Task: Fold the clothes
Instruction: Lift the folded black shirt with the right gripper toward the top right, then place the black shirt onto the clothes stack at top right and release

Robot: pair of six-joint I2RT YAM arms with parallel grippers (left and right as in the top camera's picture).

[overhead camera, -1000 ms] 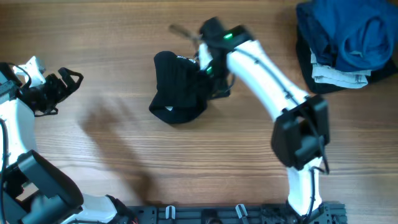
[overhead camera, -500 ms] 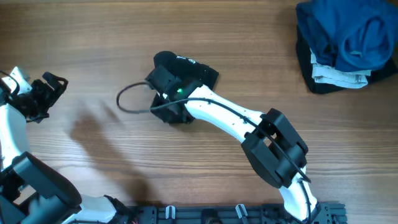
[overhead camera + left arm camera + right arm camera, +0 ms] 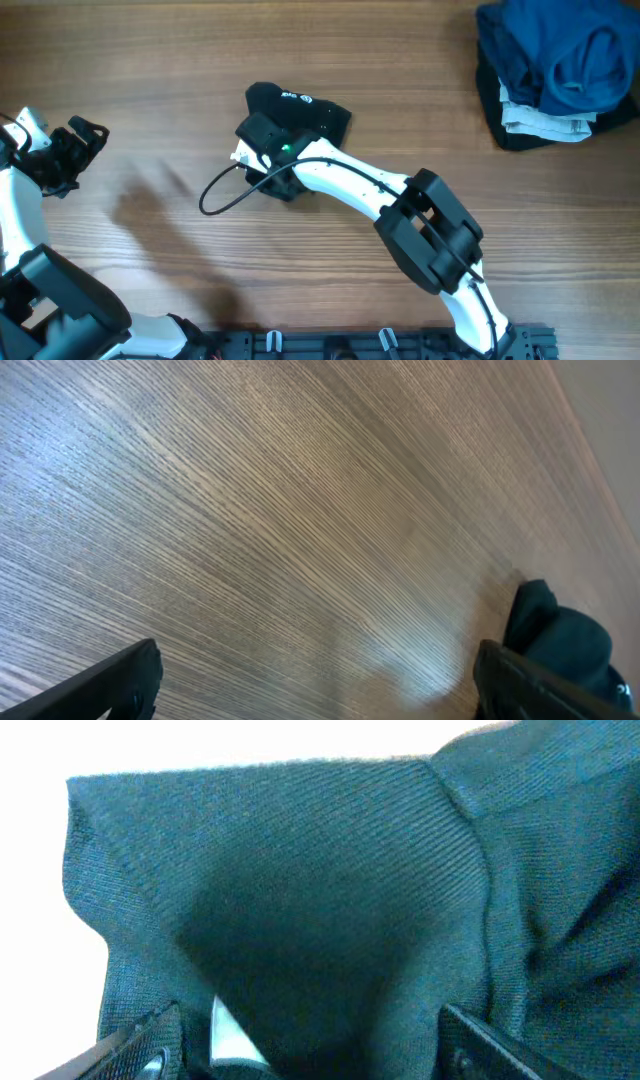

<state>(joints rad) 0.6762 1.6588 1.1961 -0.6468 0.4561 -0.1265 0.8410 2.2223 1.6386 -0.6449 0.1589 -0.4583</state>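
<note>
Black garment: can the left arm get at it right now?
Probably yes, in part. Bare table lies between the open left fingers and the black garment, but the right arm and its cable loop cover the garment's near left side. Its far edge looks free.

Pale wooden table [image 3: 150, 80] with straight grain, unevenly lit.

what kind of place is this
Probably a robotics lab bench for folding practice: a white robot arm working at a wooden table, a black garment under it, and a pile of clothes in the corner.
</note>
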